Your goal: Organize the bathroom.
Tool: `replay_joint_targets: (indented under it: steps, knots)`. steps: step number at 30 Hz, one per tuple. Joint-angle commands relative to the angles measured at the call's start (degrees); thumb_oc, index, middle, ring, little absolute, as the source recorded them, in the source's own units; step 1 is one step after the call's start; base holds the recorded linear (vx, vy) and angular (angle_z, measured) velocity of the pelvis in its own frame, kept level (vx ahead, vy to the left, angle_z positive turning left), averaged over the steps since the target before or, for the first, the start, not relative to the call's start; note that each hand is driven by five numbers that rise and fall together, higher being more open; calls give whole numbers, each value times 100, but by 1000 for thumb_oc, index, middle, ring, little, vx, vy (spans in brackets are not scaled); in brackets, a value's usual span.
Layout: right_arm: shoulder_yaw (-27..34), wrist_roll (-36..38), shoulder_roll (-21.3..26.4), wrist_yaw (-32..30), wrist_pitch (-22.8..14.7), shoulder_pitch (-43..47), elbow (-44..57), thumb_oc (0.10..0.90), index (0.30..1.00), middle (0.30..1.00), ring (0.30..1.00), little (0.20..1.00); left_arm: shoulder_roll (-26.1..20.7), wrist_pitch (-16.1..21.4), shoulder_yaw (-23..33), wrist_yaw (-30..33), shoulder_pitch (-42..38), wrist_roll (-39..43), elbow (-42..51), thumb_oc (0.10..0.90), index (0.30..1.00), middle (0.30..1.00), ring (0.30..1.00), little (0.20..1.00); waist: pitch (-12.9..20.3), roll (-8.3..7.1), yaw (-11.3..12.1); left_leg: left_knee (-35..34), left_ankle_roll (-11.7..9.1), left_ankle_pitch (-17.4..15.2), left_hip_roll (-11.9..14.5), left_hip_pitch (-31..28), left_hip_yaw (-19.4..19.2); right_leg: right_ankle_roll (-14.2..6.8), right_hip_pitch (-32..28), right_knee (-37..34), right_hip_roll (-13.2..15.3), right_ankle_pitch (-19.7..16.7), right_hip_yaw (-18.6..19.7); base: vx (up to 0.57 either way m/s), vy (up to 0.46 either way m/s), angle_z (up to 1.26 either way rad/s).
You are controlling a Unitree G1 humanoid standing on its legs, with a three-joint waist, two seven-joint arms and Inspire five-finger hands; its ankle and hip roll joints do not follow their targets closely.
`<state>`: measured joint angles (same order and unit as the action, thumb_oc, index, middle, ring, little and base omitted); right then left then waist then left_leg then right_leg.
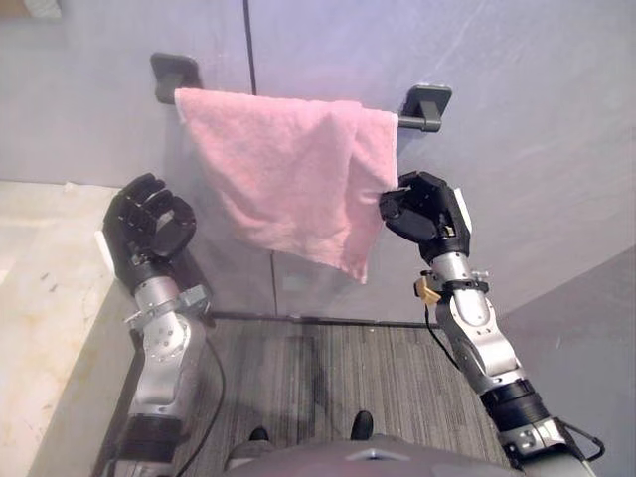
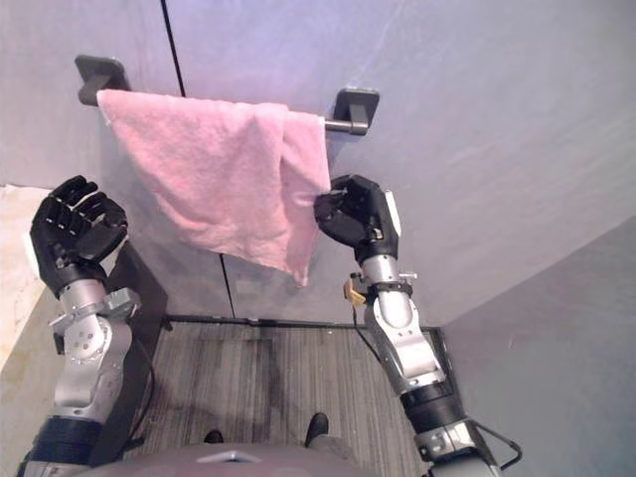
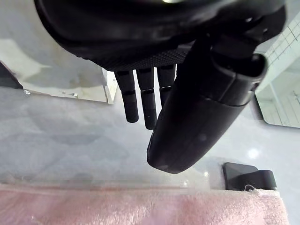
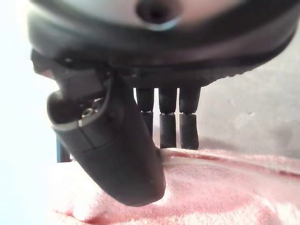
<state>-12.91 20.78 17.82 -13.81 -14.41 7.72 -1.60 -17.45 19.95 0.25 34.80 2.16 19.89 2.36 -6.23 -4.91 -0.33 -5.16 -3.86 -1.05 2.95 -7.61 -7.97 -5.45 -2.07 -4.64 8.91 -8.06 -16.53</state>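
Your right hand (image 1: 425,211) has its fingers and thumb curled, pinching the right edge of the pink terry towel (image 1: 288,179). That towel hangs draped over the dark metal wall bar (image 1: 422,122) on the grey wall. Your left hand (image 1: 149,224) hovers beside the towel's left side, fingers curled, holding nothing.

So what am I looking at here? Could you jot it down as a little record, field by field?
Place: grey wall with a dark towel bar
Towel: pink towel draped over the bar, bunched and hanging lower at the robot's right end
Right hand: right hand at the towel's right edge, fingers curled on the cloth
Left hand: left hand raised beside the towel, apart from it, fingers curled, holding nothing
Floor: striped grey floor below
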Motion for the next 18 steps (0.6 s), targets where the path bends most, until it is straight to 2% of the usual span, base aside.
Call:
replay_joint_targets:
  steps: [1,6,10,12,14,18]
  knots:
    - [325,-277,145,-406,-724,69,209,400,300,300,300,300,-354,703,-124,60,-575,-350,50,593,589,589,589,589,311,340,-121,16,245,-363,-214,-141,-382,-652,-330,296,60,787,87,-11,24,-12]
    - [247,-309,115,-313,-794,37,197,400,300,300,300,300,-353,701,-161,102,-576,-353,65,596,594,594,594,594,312,358,-135,16,256,-366,-225,-145,-377,-644,-339,283,49,790,96,-12,11,-10]
    - [241,-266,157,-298,-806,74,187,400,300,300,300,300,-335,656,-166,-94,-575,-256,87,598,596,596,596,596,320,348,-111,16,253,-366,-233,-143,-360,-640,-349,276,49,790,81,0,0,0]
    - [210,-254,205,-225,-782,97,169,400,300,300,300,300,-337,597,-214,-627,-593,50,80,616,625,625,625,625,328,348,-106,16,248,-357,-232,-139,-362,-642,-355,278,50,790,69,0,0,0]
    - [183,-232,231,-141,-757,109,180,400,300,300,300,300,-363,427,-284,-1351,-658,396,69,590,585,585,585,585,335,363,-120,16,249,-348,-228,-136,-373,-646,-346,293,49,796,70,0,0,0]
    - [135,-210,265,35,-744,138,127,400,300,300,300,300,-445,400,-423,-2068,-858,701,-40,587,580,580,580,580,361,411,-168,16,245,-331,-219,-133,-402,-666,-326,305,56,792,80,0,0,0]
